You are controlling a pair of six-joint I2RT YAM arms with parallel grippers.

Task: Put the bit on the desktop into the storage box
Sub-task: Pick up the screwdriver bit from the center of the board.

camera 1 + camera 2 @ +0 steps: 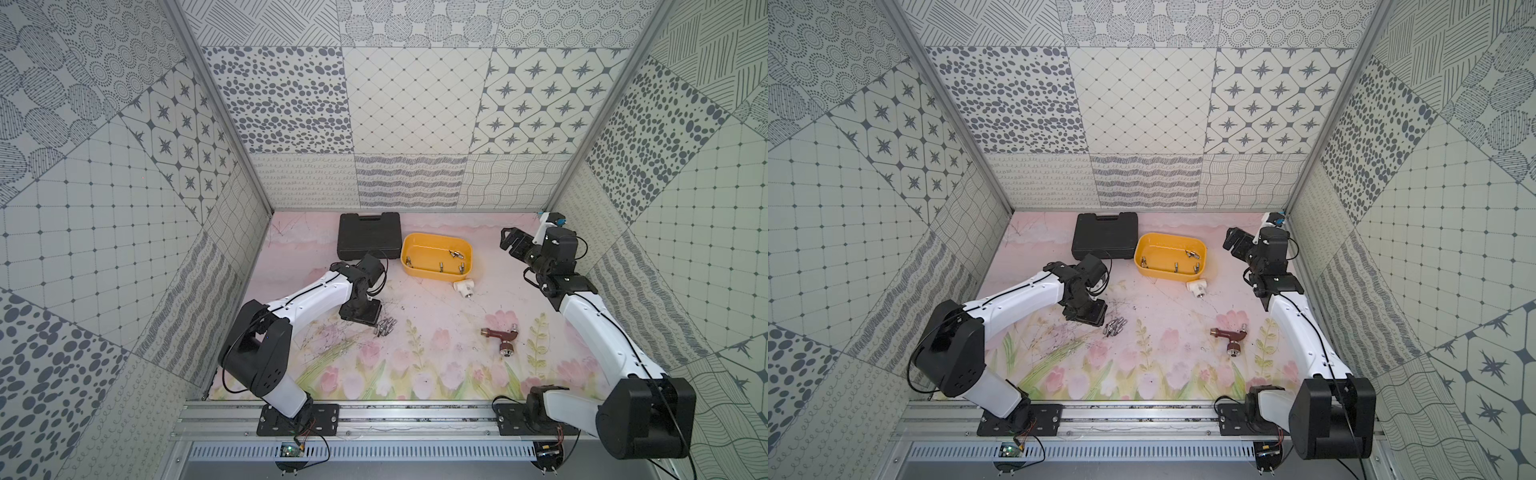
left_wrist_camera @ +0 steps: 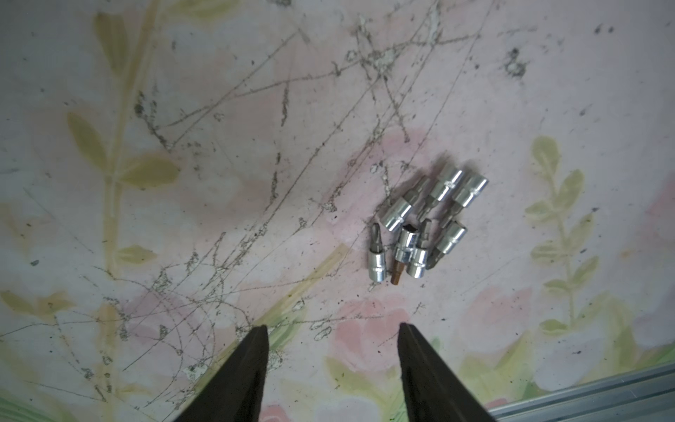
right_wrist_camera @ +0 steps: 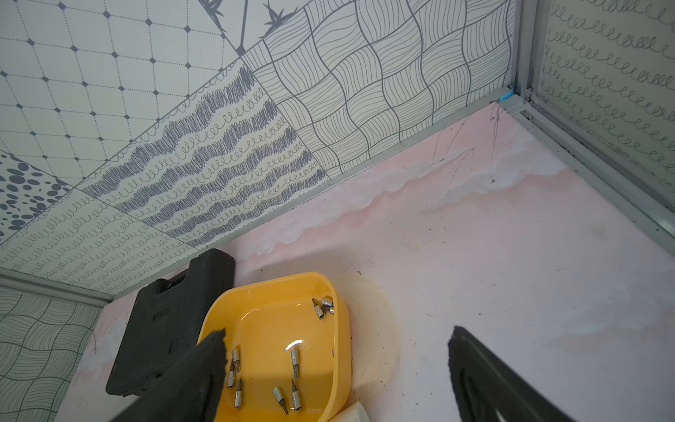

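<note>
The pick-up step is beginning: the left end effector [image 2: 332, 327], jaws parted and empty, is hovering seemingly low over the flowered table [image 1: 436, 353], just left of the cluster of small silver metal bits [image 2: 425, 230]. These are lying well apart from the shallow yellow plastic storage box [image 1: 432, 271] at far centre. The arm is reaching forward, wrist bent down; next it needs shifting right to straddle one bit. The right end effector [image 3: 336, 330] is idling, jaws spread, near the box.

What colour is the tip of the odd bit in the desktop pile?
Rusty brown, on the odd bit; the left wrist view shows it best.
</note>
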